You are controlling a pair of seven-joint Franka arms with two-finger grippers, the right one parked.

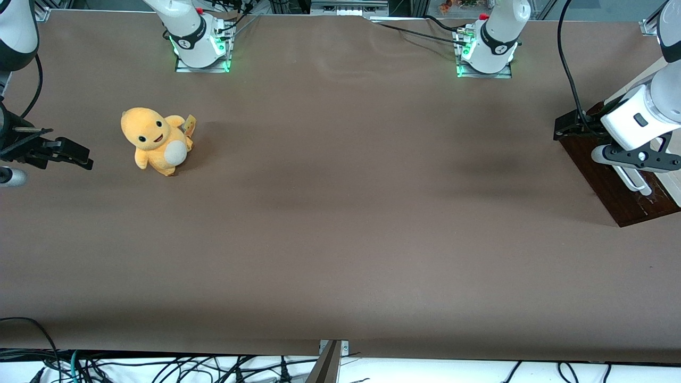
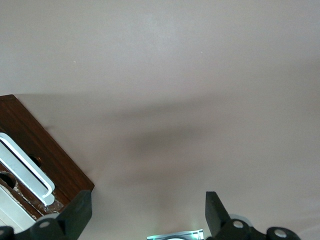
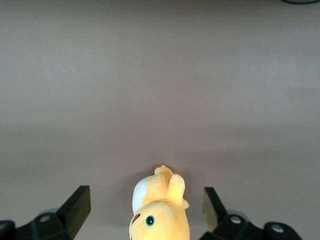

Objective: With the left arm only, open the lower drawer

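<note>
The lower drawer (image 1: 612,186) shows its dark reddish-brown wood front at the working arm's end of the table. A white bar handle (image 1: 633,181) runs along that front. In the left wrist view the same wood front (image 2: 47,150) and handle (image 2: 27,172) appear beside one black finger (image 2: 77,215). My left arm's white-bodied gripper (image 1: 638,158) hangs just above the handle's end that is farther from the front camera. The gripper (image 2: 147,207) is open, with only brown tabletop between its fingers. The handle lies outside that gap. None of the drawer's pale inner box shows.
An orange plush toy (image 1: 157,141) sits toward the parked arm's end of the brown table (image 1: 340,223). It also shows in the right wrist view as the plush toy (image 3: 160,210). Two arm bases (image 1: 199,45) (image 1: 487,50) stand at the table edge farthest from the front camera. A cream cabinet edge (image 1: 674,186) adjoins the drawer front.
</note>
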